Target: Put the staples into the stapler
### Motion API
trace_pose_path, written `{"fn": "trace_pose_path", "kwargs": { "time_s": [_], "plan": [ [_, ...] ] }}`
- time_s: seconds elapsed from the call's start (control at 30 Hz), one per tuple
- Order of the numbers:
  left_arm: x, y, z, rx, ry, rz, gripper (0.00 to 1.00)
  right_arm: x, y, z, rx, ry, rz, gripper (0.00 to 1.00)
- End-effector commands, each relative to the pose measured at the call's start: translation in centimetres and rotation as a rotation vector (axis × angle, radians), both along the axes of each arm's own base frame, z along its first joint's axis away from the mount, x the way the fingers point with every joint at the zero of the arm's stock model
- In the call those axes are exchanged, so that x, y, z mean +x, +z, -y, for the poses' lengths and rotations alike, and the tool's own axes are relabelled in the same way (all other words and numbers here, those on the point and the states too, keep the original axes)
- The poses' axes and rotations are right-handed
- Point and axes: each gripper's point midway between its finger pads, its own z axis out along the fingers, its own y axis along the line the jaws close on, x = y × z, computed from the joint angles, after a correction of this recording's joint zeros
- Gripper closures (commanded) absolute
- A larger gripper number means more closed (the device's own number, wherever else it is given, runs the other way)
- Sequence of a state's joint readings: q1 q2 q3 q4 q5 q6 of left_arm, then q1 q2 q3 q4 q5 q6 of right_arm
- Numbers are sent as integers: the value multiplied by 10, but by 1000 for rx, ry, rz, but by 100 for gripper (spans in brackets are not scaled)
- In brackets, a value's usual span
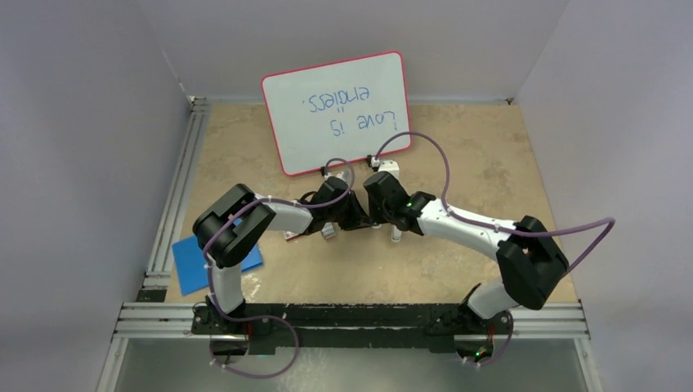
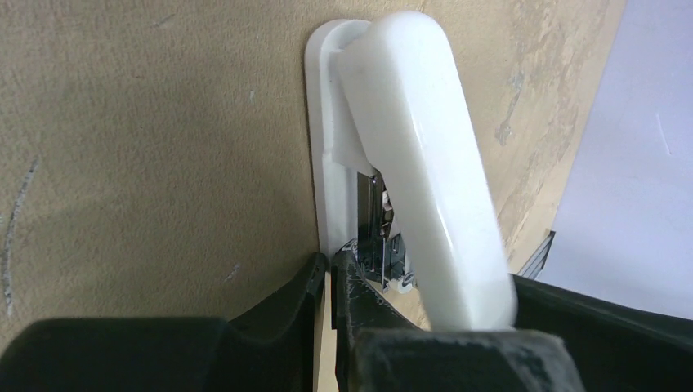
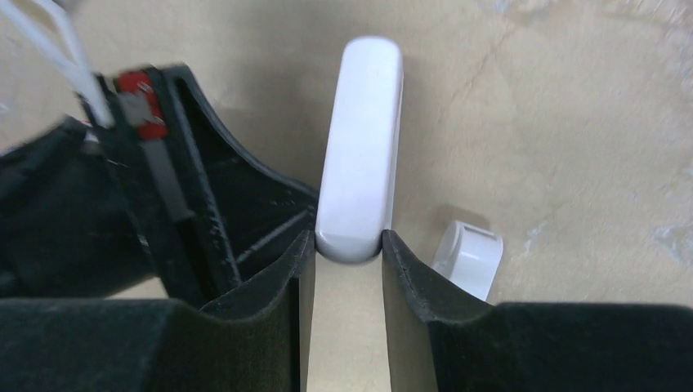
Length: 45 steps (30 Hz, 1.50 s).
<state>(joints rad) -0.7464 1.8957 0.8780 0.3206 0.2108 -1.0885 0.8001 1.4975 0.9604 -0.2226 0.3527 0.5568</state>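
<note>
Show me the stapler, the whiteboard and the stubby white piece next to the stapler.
stapler (image 3: 361, 139): right wrist view, middle of its white top cover.
whiteboard (image 1: 335, 110): top external view, centre of its writing face.
stubby white piece (image 3: 467, 260): right wrist view, its upward face.

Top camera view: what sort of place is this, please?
Probably a robot lab test cell: a left arm and a right arm mounted on a metal rail, plain grey walls closing in the table, and a whiteboard propped at the back.
</note>
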Motion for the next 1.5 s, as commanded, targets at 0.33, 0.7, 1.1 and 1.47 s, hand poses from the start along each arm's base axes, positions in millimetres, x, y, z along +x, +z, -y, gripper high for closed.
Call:
{"fn": "trace_pose_path", "kwargs": {
  "time_s": [0.33,0.7,1.1,1.47],
  "plan": [
    [0,-3,-28,195,-49,95,88,-17,14,-6,112,-64,-33,51],
    [3,40,-54,300,-51,204,81,-5,19,-3,92,-133,-8,51],
    [-20,130,-90,260,11,321,79,-13,-20,9,-6,-121,-59,66],
    [-33,143,-104,244,18,347,78,-28,-55,16,1,-142,-153,75]
  ]
}}
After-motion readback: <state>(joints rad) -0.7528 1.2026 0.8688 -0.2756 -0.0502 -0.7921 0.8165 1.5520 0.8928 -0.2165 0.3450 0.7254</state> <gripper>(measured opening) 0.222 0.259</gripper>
